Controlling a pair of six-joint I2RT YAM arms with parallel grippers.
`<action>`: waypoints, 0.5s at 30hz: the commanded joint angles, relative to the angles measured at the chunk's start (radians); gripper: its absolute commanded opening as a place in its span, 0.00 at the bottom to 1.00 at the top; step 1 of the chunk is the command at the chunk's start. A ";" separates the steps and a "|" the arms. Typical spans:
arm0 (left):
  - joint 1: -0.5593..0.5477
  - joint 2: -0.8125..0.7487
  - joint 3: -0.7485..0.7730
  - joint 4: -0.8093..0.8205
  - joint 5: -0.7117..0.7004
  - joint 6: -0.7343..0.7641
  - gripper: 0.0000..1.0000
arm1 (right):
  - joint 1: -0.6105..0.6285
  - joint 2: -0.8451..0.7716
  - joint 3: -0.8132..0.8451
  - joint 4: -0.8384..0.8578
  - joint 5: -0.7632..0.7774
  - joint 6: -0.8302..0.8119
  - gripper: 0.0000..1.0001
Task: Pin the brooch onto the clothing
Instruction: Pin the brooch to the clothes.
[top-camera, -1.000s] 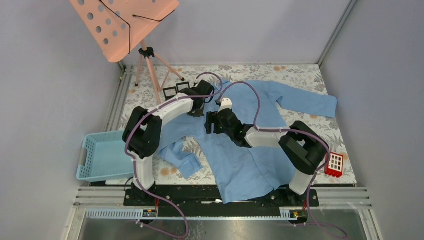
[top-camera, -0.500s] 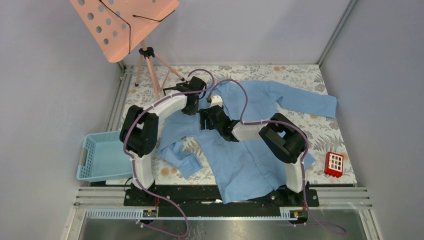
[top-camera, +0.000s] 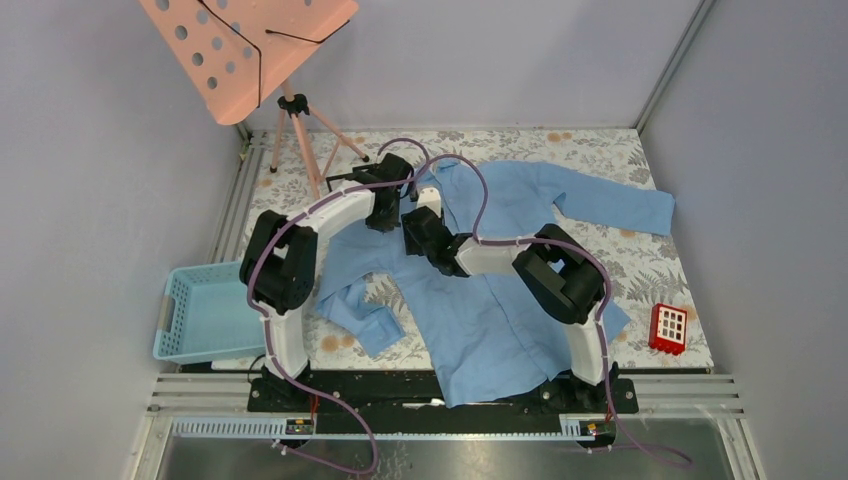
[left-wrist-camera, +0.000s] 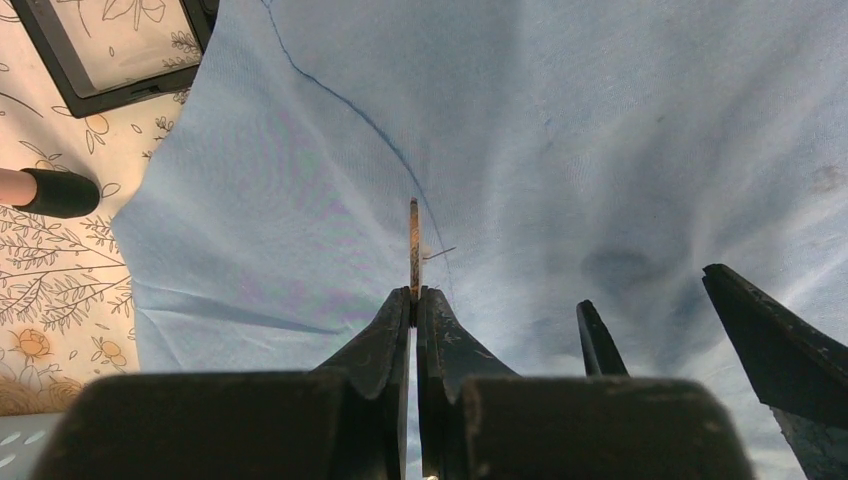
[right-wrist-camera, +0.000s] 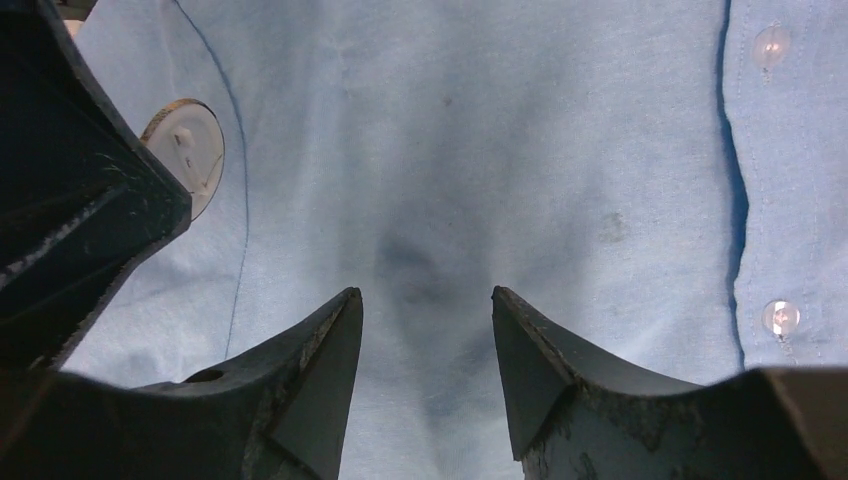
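The light blue shirt (top-camera: 500, 290) lies flat on the floral table, collar at the back. My left gripper (left-wrist-camera: 413, 295) is shut on the brooch (left-wrist-camera: 414, 245), a thin round disc seen edge-on, with its pin pointing at the fabric (left-wrist-camera: 560, 150) near the shoulder seam. In the right wrist view the brooch (right-wrist-camera: 190, 150) shows its white back with a clasp, beside the left fingers. My right gripper (right-wrist-camera: 425, 300) is open, its fingertips resting just above the shirt (right-wrist-camera: 520, 150) right of the brooch, near the button placket. From above, both grippers (top-camera: 410, 205) meet at the shirt's upper left chest.
A light blue plastic basket (top-camera: 205, 312) sits at the left front. A pink music stand (top-camera: 245, 45) on a tripod stands at the back left, with black frames (left-wrist-camera: 110, 45) on the table near it. A red block (top-camera: 668, 328) lies at the right front.
The right arm has folded in and moved its gripper left and back, next to the left gripper. The left gripper has shifted slightly back over the shirt's shoulder.
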 joint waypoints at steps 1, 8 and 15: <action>0.003 -0.027 0.022 0.015 0.023 -0.009 0.00 | 0.028 0.020 0.065 -0.093 0.072 0.027 0.57; 0.003 -0.047 0.022 0.013 0.025 -0.006 0.00 | 0.034 -0.004 0.054 -0.167 0.034 0.095 0.59; 0.003 -0.053 0.022 0.008 0.039 -0.006 0.00 | 0.034 0.031 0.147 -0.313 0.049 0.100 0.54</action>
